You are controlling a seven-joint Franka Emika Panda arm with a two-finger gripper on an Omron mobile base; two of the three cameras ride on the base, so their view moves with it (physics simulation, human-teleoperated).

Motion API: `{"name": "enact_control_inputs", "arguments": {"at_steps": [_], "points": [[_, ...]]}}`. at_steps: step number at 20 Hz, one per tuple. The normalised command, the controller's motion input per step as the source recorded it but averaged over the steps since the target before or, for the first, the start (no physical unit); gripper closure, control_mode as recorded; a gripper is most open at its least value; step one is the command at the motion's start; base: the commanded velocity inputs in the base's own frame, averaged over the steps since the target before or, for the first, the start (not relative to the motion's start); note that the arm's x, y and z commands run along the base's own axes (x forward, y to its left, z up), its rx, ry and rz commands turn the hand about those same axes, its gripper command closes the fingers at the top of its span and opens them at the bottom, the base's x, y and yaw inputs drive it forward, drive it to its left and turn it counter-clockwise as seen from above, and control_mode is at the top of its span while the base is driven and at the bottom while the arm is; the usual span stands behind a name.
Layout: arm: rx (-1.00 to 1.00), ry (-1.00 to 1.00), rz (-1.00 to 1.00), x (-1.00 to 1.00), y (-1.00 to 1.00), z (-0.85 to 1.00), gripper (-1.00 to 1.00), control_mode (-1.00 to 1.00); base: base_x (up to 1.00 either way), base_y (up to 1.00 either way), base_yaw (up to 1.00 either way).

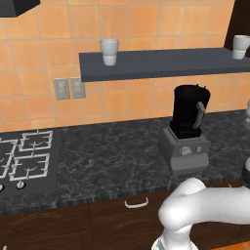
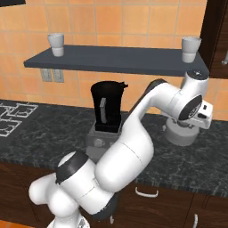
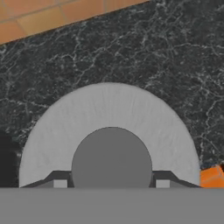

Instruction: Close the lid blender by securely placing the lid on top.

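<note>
One blender [image 1: 186, 129], jar top uncovered, was seen on the dark counter [image 1: 107, 156]; two white cups [image 1: 109, 51] on the shelf [image 2: 111, 60]. One grey lid [image 3: 109, 127] was seen beneath the gripper [image 3: 111, 183], fingers [image 3: 60, 183] set apart either side of its knob; contact couldn't be told.

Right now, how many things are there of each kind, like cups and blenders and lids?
White cups: 2
Blender: 1
Grey lid: 1
Stove: 1
Wall sockets: 2
Total: 7
</note>
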Motion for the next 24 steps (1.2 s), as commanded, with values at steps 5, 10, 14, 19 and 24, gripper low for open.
{"name": "enact_control_inputs", "arguments": {"at_steps": [5, 10, 14, 19, 24], "points": [[0.00, 0.00, 0.09, -0.11, 0.39, 0.84, 1.00, -1.00, 0.00, 0.00, 0.00], [0.00, 0.00, 0.10, 0.00, 0.45, 0.79, 1.00, -1.00, 0.00, 0.00, 0.00], [0.00, 0.00, 0.09, 0.00, 0.49, 0.74, 1.00, -1.00, 0.00, 0.00, 0.00], [0.00, 0.00, 0.09, 0.00, 0.50, 0.69, 1.00, -1.00, 0.00, 0.00, 0.00], [0.00, -0.02, 0.09, 0.00, 0.52, 0.60, 1.00, -1.00, 0.00, 0.00, 0.00]]}}
